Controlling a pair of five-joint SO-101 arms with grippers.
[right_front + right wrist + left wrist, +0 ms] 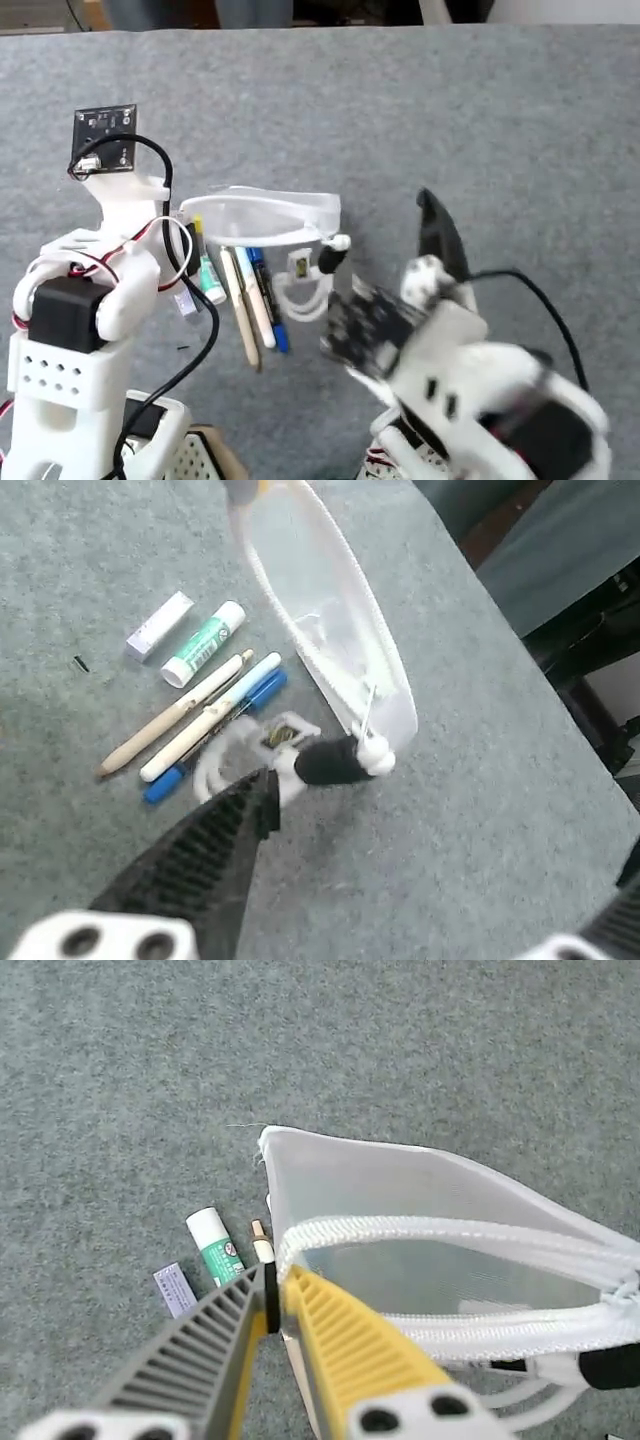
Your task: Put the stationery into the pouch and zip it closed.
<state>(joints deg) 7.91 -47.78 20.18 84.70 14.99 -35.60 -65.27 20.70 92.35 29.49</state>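
Note:
A translucent white pouch [270,215] lies on the grey mat with its mouth open. My left gripper [270,1295] is shut on the pouch's [400,1200] zip edge at one end and shows in the high view [190,228]. Beside the pouch lie a green glue stick [208,275], a small eraser [185,303], a wooden pencil [240,305], a white pen [260,300] and a blue pen [272,310]. My right gripper [440,850] is open, one black finger [200,860] close to the black zip pull [325,763], not touching it. Its other finger [438,232] stands right of the pouch.
A white cord loop [215,765] and a small tag lie by the zip pull. Grey mat stretches free behind and to the right of the pouch. The left arm's base [60,380] stands at the front left, the right arm's body [480,400] at the front right.

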